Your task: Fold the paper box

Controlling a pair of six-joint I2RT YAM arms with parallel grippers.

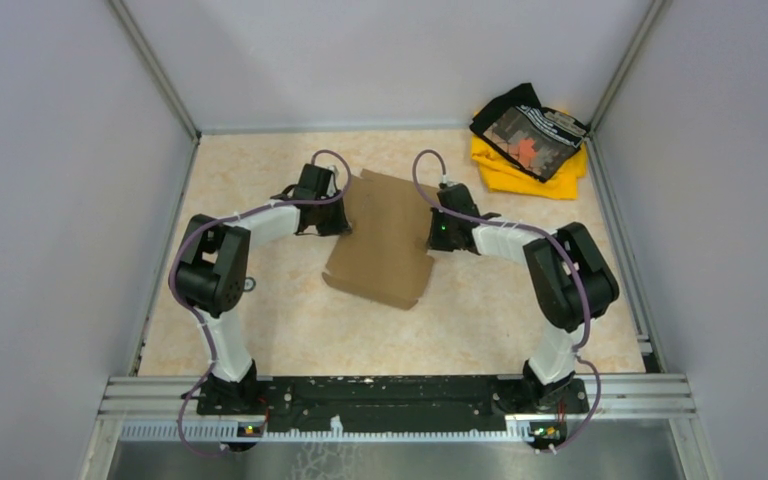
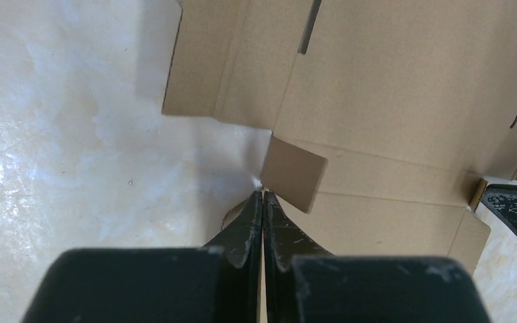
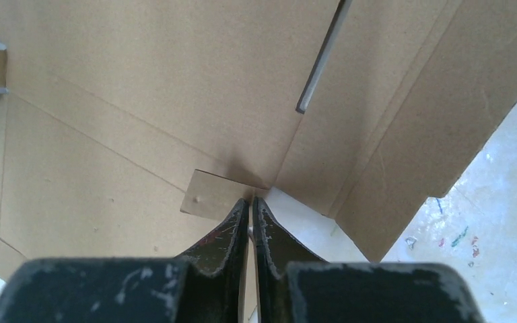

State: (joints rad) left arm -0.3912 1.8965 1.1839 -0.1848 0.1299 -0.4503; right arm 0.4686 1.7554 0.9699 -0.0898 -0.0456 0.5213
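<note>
The paper box (image 1: 385,240) is a flat brown cardboard blank with slots and creases, lying in the middle of the table between both arms. My left gripper (image 1: 338,224) is at its left edge. In the left wrist view the gripper (image 2: 262,195) is shut on a thin side flap, with a small square tab (image 2: 295,173) lifted just past the tips. My right gripper (image 1: 434,232) is at the blank's right edge. In the right wrist view the gripper (image 3: 251,200) is pinched shut on a flap edge beside another small tab (image 3: 210,194).
A yellow and black cloth pile (image 1: 530,140) lies in the far right corner. Grey walls with metal corner posts enclose the table on three sides. An aluminium rail (image 1: 400,395) carrying the arm bases runs along the near edge.
</note>
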